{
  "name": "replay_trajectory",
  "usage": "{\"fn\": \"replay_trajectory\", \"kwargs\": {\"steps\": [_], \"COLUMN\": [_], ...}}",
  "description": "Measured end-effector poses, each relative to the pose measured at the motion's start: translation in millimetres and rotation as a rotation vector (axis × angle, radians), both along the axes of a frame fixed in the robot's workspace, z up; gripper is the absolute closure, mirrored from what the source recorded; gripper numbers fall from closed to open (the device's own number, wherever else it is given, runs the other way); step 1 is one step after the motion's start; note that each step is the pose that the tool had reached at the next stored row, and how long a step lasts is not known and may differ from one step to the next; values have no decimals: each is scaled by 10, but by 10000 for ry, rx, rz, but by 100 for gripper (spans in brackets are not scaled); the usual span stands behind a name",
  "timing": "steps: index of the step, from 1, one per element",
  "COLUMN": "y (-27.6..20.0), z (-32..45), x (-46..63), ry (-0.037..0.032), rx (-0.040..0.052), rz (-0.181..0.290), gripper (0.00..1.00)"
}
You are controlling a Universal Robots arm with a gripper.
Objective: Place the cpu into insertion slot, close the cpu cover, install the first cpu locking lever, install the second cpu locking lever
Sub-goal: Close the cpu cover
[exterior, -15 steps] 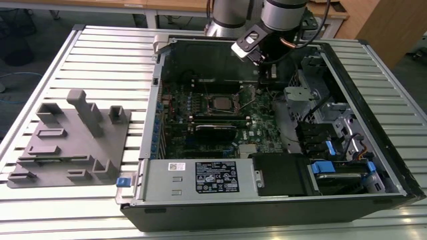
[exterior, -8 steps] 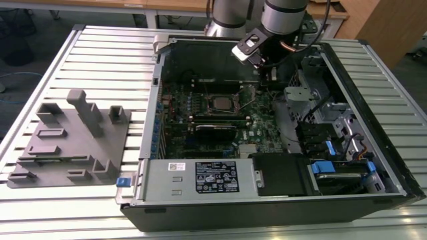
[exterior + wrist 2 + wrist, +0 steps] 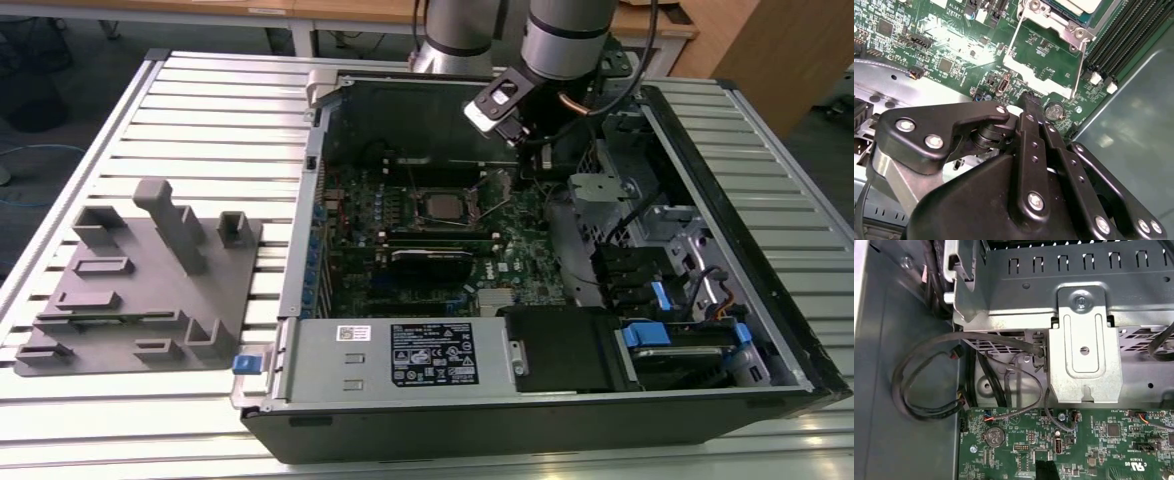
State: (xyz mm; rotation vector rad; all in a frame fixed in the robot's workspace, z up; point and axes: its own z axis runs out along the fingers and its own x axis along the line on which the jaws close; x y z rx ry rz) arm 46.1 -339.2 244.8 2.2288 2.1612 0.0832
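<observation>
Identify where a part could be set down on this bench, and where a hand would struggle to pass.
Bare slats of the table lie between the grey fixture and the far edge, and on the exterior view's right of the computer case. Inside the case it is crowded: the end effector hangs by the insertion slot, with cables alongside.

Table (image 3: 200, 100): slatted metal top, carries everything.
Grey fixture (image 3: 134, 290): on the table, apart from the case, at the exterior view's left.
Computer case (image 3: 534, 435): black, lying open.
Power-supply box (image 3: 334, 355): grey, labelled, inside the case.
Motherboard (image 3: 1104, 450): green, in the case.
Coin battery (image 3: 994, 436): round, on the motherboard.
Cables (image 3: 999, 341): dark, looping beside a metal bracket (image 3: 1084, 365).
</observation>
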Motion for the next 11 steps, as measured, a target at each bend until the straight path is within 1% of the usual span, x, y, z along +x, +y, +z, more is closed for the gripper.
{"fn": "replay_trajectory", "kwargs": {"steps": [7,9,11], "y": [0,0,0], "z": [-2,-2,-2], "x": [-10,-41,-102], "ry": [-2,-19,-64], "rx": [-3,-3,-2], "rz": [5,4,4], "gripper": [89,89,89]}}
